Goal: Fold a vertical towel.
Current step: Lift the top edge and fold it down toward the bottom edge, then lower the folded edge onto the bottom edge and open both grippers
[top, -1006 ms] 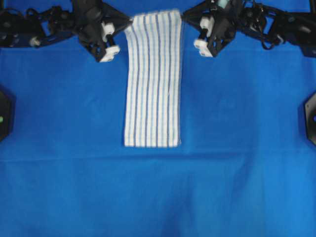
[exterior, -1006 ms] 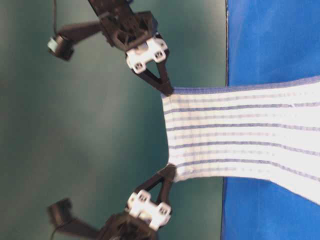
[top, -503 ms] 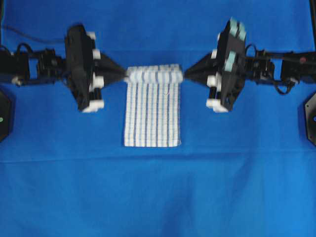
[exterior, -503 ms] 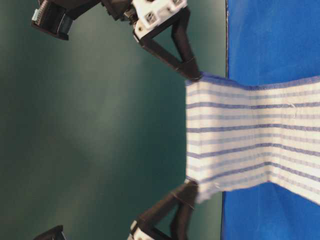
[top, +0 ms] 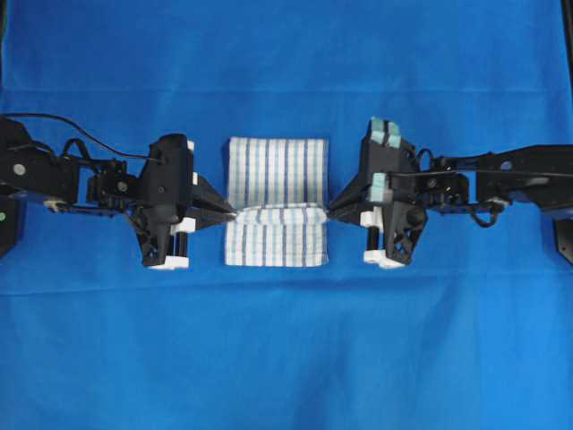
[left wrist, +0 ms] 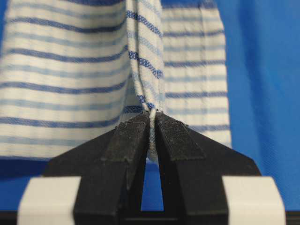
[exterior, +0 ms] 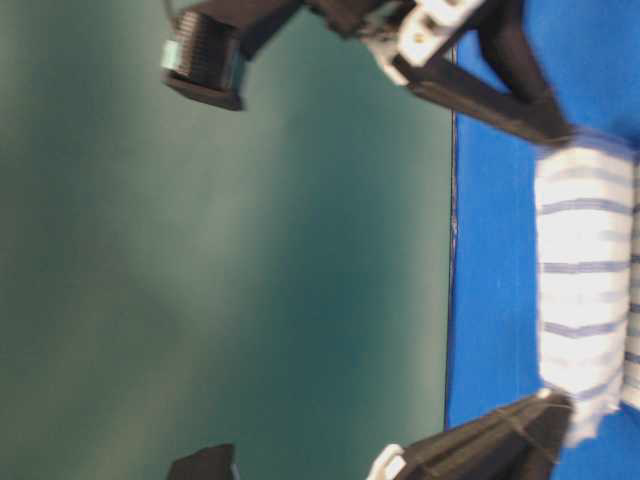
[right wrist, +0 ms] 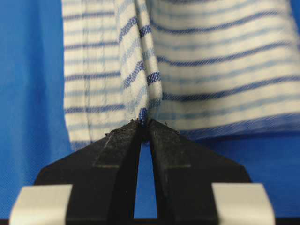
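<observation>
Two grippers clamp one towel. The left gripper (left wrist: 152,123) has its black fingers pressed together on a bunched corner of the towel (left wrist: 70,75), the cloth rising in a narrow ridge straight out of the tips. The right gripper (right wrist: 144,125) is closed the same way on the opposite corner, its fingertips meeting on the blue-stitched edge while a thin gap shows lower down between the fingers.

From overhead, the left gripper (top: 231,215) and right gripper (top: 331,213) point at each other from either side, level with one another, and the pinched edge of the towel (top: 276,170) stretches between them as a raised band. That band lies across the cloth, with striped towel showing both above and below it; the part below ends in a straight edge on the table cloth (top: 286,358).

At table level the lifted edge reads as a rounded roll, blurred, with dark fingers at its top and bottom ends.

No writing or label can be read anywhere. The towel rests mid-table on the plain blue table cloth, which has faint creases; a dull green wall (exterior: 250,280) stands behind the table edge.
</observation>
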